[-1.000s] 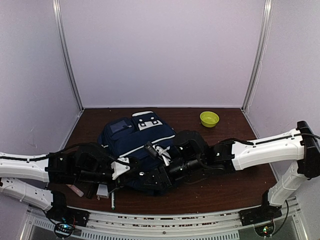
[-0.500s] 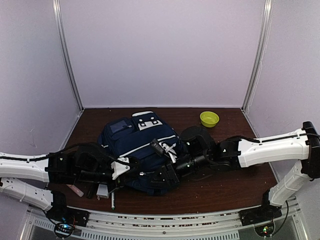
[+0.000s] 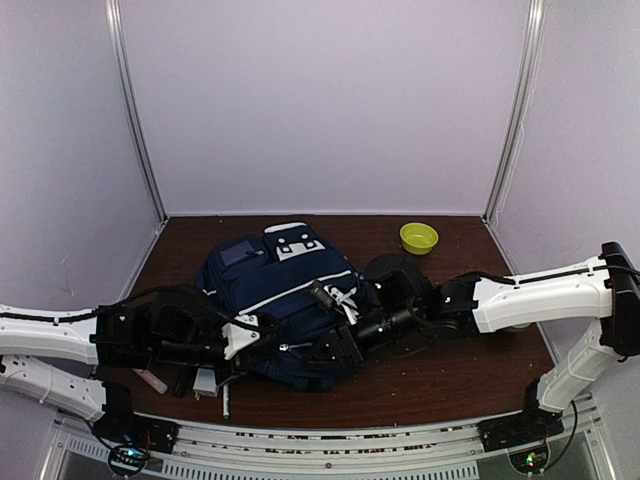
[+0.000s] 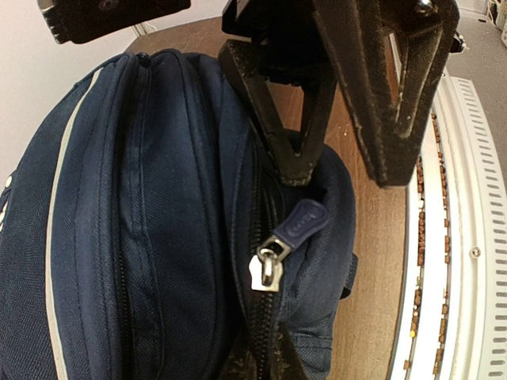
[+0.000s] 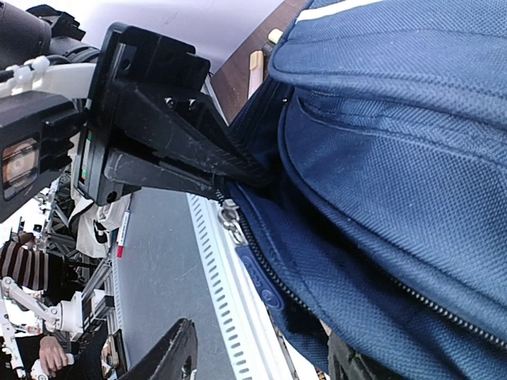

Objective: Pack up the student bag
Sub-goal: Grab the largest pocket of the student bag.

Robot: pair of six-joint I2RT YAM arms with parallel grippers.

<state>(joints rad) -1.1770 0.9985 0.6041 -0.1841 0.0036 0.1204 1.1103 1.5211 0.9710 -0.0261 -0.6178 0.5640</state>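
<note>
The student bag [image 3: 275, 290] lies on the table [image 3: 450, 385], left of centre and toward the near edge. At the bag's near-left side the left gripper [image 4: 342, 178] is clenched on fabric beside the zipper pull [image 4: 299, 226] — further right, the right gripper [image 5: 263, 340] is released, its jaws parted at the bag's corner.

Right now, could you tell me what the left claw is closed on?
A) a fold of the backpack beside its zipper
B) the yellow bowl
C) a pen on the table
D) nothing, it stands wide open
A: the left claw has its fingers brought together on the navy fabric of the backpack, just above the zipper pull.
</note>
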